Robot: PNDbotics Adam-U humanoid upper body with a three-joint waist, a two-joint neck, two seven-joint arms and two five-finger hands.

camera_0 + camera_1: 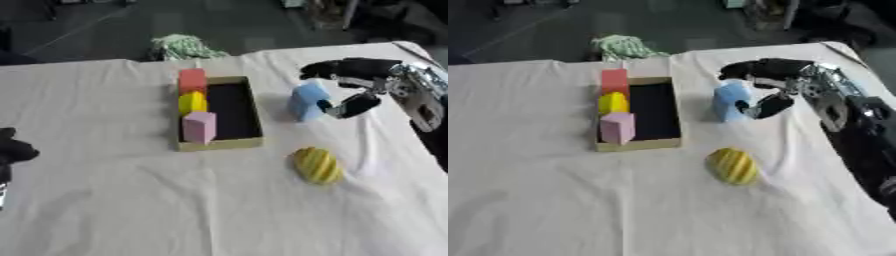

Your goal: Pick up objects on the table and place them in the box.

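Observation:
A tan box (pixel 219 144) with a black floor lies at the middle of the white table. A red block (pixel 192 80), a yellow block (pixel 192 101) and a pink block (pixel 199 127) stand in a row along its left wall. Right of the box stands a light blue block (pixel 308 101). My right hand (pixel 363 70) reaches in from the right, open. Its straight fingers lie just behind the block's top, and its thumb (pixel 354 106) touches the block's right side. A yellow ribbed oval thing (pixel 318 165) lies in front of the block. My left hand (pixel 10 150) rests open at the left edge.
A green and white striped bundle (pixel 184 47) lies past the table's far edge. My silver and black right forearm (pixel 420 97) runs along the table's right side. White cloth (pixel 175 210) covers the whole table.

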